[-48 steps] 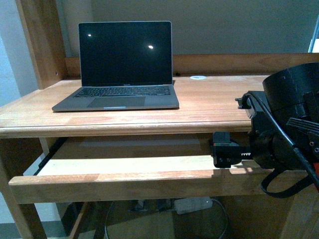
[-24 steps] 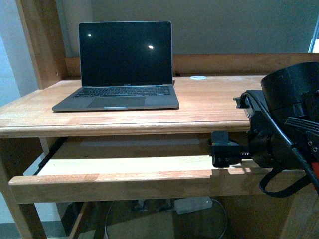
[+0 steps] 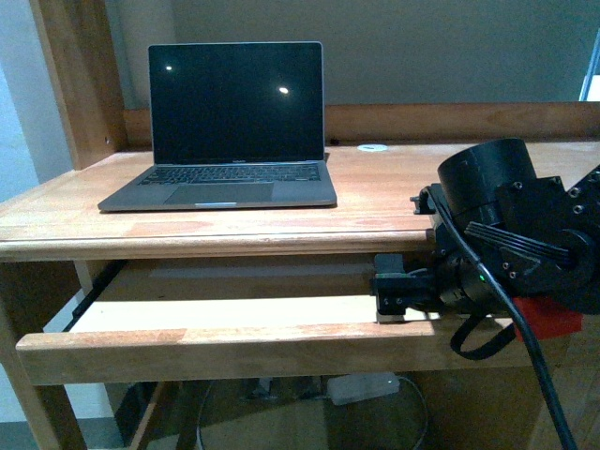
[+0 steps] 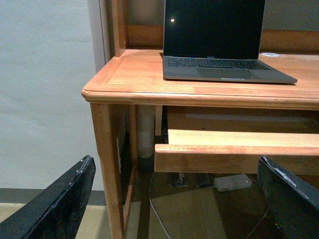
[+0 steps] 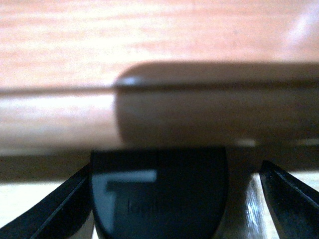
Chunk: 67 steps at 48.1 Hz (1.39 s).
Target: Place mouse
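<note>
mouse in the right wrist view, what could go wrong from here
1. The desk top edge sits close above the right gripper in the pull-out tray. Lifting straight up might knock the arm against it.
2. The mouse lies between the open fingers, seemingly nearer one of them. A skewed pull-out could drag it along.

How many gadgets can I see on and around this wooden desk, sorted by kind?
laptop: 1
mouse: 1
white power brick: 1
Total: 3
</note>
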Each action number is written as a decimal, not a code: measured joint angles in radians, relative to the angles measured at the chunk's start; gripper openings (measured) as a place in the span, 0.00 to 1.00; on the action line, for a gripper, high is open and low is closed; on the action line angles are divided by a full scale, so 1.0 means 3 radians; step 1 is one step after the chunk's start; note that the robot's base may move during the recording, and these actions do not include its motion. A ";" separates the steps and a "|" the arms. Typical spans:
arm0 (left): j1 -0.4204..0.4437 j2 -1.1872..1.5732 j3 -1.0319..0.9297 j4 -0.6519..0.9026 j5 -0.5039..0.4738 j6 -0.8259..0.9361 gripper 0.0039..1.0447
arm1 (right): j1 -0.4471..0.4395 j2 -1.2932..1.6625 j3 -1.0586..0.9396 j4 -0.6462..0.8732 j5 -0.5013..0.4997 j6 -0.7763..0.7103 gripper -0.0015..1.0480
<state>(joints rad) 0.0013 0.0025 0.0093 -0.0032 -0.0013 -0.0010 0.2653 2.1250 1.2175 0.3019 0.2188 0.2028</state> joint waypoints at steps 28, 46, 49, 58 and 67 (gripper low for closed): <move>0.0000 0.0000 0.0000 0.0000 0.0001 -0.0001 0.94 | 0.0032 -0.0191 -0.0235 0.0172 -0.0107 0.0014 0.61; 0.0000 0.0000 0.0000 0.0000 0.0001 0.0000 0.94 | -0.0020 -0.1456 -0.1429 0.0429 -0.0388 -0.0219 0.61; 0.0000 0.0000 0.0000 -0.0001 0.0001 0.0000 0.94 | -0.0022 -0.1601 -0.1630 0.0608 -0.0395 -0.0197 0.61; 0.0000 0.0000 0.0000 0.0001 0.0001 -0.0001 0.94 | -0.0003 -0.1665 -0.1713 0.0661 -0.0397 -0.0179 0.61; 0.0000 0.0000 0.0000 0.0000 0.0001 -0.0001 0.94 | -0.0003 -0.1665 -0.1713 0.0661 -0.0398 -0.0178 0.60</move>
<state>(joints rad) 0.0013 0.0025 0.0093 -0.0032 -0.0010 -0.0013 0.2646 1.6257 0.7036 0.5003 0.0994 0.1493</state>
